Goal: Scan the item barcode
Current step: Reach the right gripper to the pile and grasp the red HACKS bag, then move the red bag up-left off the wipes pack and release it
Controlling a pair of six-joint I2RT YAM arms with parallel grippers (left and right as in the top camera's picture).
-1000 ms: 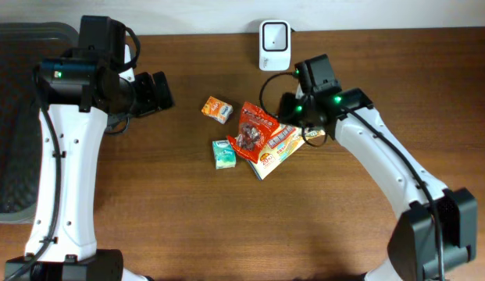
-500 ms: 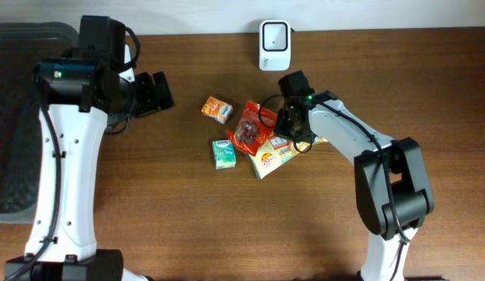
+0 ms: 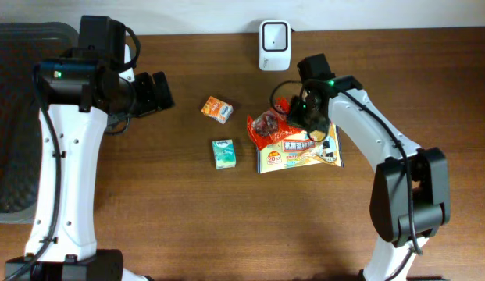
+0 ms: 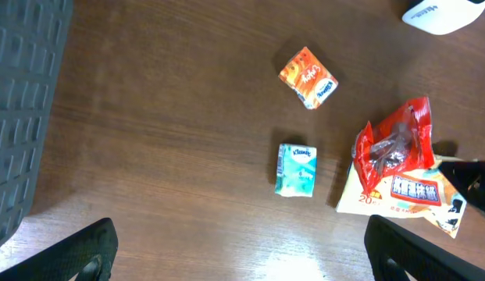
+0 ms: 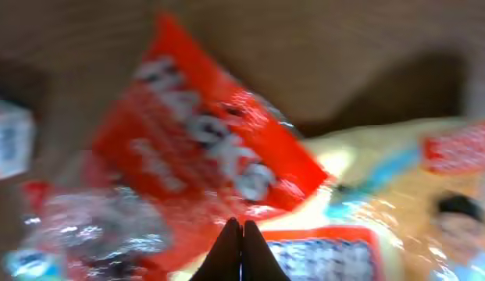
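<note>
We see two arms of the same build: long white links joined by black housings at the joints. Down the left arm (image 3: pixel 70 179) runs a thin black cable (image 3: pixel 58 156), and a thicker loop (image 3: pixel 133 43) arches over its black wrist block. Small green lights (image 3: pixel 58 75) glow on both, the right arm (image 3: pixel 367 136) included. Each tool is black: the left tool (image 3: pixel 165 94) blocky, the right tool (image 5: pixel 240 248) ending in slim dark tips

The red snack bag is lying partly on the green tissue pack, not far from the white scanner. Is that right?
Not quite: the red snack bag lies partly on the yellow packet, not the green tissue pack, which sits apart to one side. The overhead view shows it. The white scanner is indeed nearby.
</note>
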